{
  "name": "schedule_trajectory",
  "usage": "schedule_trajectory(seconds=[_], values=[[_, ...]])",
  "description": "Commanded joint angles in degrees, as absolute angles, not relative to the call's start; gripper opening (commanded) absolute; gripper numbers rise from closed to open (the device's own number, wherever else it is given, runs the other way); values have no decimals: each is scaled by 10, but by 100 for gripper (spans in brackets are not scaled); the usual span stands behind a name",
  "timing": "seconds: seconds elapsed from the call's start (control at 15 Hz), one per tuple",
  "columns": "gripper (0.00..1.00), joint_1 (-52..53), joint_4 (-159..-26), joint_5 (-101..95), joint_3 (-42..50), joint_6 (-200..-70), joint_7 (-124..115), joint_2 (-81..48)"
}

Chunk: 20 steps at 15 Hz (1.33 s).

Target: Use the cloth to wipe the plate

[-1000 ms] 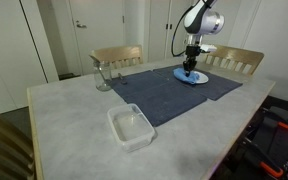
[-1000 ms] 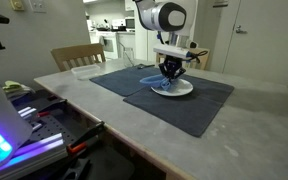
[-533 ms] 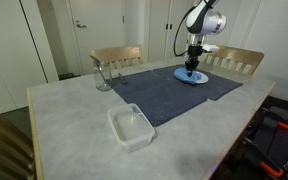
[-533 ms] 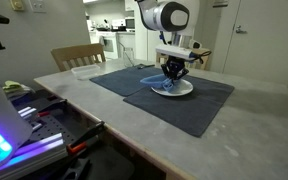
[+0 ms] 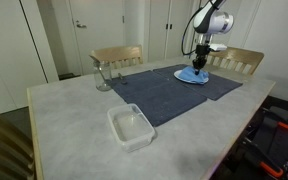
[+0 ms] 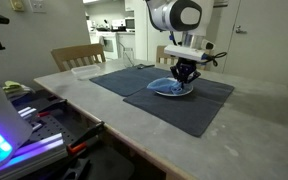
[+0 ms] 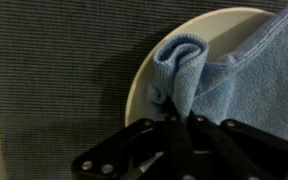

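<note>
A white plate [image 5: 189,78] lies on a dark blue mat [image 5: 154,92] at the far side of the table; it also shows in the other exterior view [image 6: 174,90] and in the wrist view [image 7: 154,70]. A light blue cloth [image 7: 219,75] lies bunched on the plate, seen in both exterior views [image 5: 187,74] [image 6: 169,85]. My gripper [image 7: 179,118] is shut on the cloth, pinching a fold, and stands over the plate's edge [image 5: 200,66] [image 6: 185,74].
A clear plastic tub [image 5: 131,127] sits near the table's front. A glass jug [image 5: 103,75] stands at the left by a wooden chair [image 5: 117,56]. A second chair [image 5: 236,60] is behind the plate. Equipment lies below the table edge [image 6: 44,125].
My gripper has moved sideways across the plate toward its edge, dragging the cloth with it.
</note>
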State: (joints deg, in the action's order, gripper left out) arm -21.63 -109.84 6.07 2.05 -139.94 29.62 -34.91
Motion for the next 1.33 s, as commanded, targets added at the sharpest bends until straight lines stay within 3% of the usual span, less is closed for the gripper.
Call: schedule_trajectory(seconds=[0.0, 1.27], values=[[2, -224, -1091, 51, 25, -1403, 300, -357], [2, -170, -1143, 55, -4, -1414, 285, -332]])
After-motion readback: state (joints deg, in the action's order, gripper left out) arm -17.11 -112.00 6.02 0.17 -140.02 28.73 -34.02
